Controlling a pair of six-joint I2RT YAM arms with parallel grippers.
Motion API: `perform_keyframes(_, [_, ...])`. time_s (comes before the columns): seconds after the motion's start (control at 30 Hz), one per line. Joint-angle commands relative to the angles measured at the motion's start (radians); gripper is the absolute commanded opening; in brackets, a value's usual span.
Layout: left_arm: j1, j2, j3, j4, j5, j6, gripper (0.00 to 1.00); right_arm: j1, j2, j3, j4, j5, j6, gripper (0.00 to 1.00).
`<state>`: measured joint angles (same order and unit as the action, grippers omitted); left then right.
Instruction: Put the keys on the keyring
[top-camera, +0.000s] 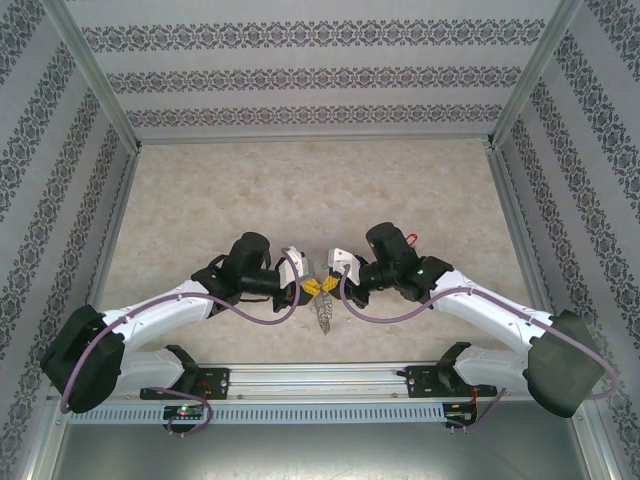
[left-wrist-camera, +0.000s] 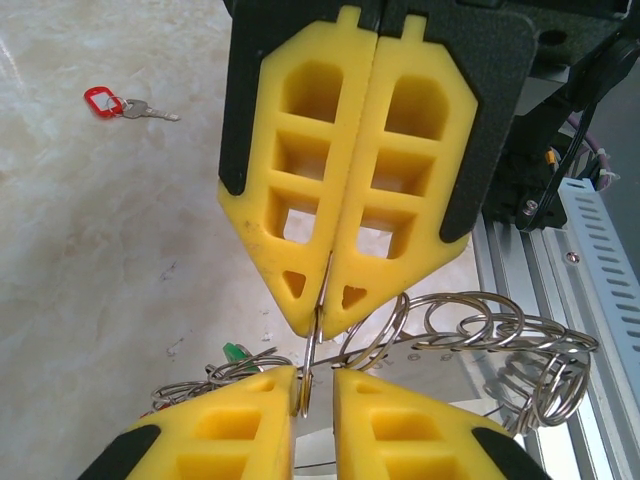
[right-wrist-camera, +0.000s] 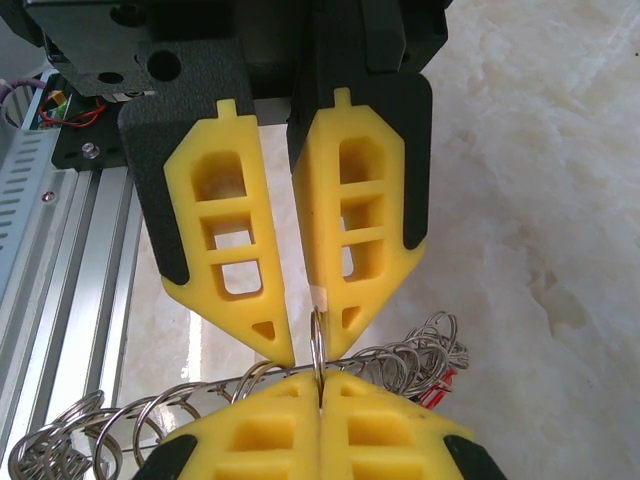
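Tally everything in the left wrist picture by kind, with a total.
Claws: 2 (left claw, right claw)
Keys that can be made out: 2 (red-headed key loose on the table, green-headed key mostly hidden)
Hoops: 1 (keyring, its small rings too tangled to count)
Total: 5

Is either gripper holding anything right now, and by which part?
The right gripper pinches one thin wire loop of the keyring. The left gripper has its jaws apart around that loop, not clamping it.
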<state>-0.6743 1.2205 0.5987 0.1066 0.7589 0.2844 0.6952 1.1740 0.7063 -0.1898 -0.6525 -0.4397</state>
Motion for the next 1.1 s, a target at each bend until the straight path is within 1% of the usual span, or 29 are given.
perform_keyframes(0.0, [-0.01, -0.01, 0.017, 0.048, 0.029, -0.006, 0.19, -0.014, -0.013, -0.004, 0.038, -0.044, 0.015, 0.0])
perform_keyframes(0.13, [-0.01, -0.01, 0.016, 0.05, 0.029, -0.007, 0.2, -0.013, -0.014, -0.005, 0.039, -0.044, 0.016, 0.0])
perform_keyframes(0.23, [-0.01, -0.013, 0.014, 0.05, 0.03, -0.009, 0.23, -0.013, -0.014, -0.008, 0.038, -0.041, 0.014, 0.0])
perform_keyframes(0.37, [-0.01, -0.02, 0.011, 0.053, 0.027, -0.01, 0.23, -0.013, -0.014, -0.01, 0.036, -0.038, 0.011, 0.0])
perform_keyframes(0.6, [-0.01, -0.02, 0.011, 0.05, 0.027, -0.008, 0.12, -0.013, -0.013, -0.008, 0.034, -0.033, 0.007, 0.0])
perform_keyframes(0.7, [-0.01, -0.02, 0.011, 0.049, 0.027, -0.006, 0.06, -0.013, -0.011, -0.008, 0.034, -0.033, 0.008, 0.0])
perform_keyframes(0.73, [-0.01, -0.02, 0.01, 0.046, 0.027, -0.004, 0.01, -0.014, -0.01, -0.008, 0.036, -0.033, 0.007, 0.0])
perform_keyframes(0.77, [-0.01, -0.02, 0.011, 0.044, 0.027, -0.002, 0.0, -0.014, -0.01, -0.007, 0.034, -0.033, 0.008, 0.0])
perform_keyframes(0.93, [-0.011, -0.024, 0.013, 0.045, 0.019, -0.001, 0.0, -0.012, -0.013, -0.005, 0.037, -0.023, 0.017, 0.0])
perform_keyframes(0.97, [-0.011, -0.024, 0.011, 0.048, 0.013, -0.002, 0.0, -0.013, -0.017, -0.005, 0.035, -0.014, 0.02, 0.03])
perform_keyframes(1.07, [-0.011, -0.031, 0.009, 0.06, -0.025, -0.026, 0.0, -0.014, -0.047, -0.014, 0.029, 0.044, 0.031, 0.2])
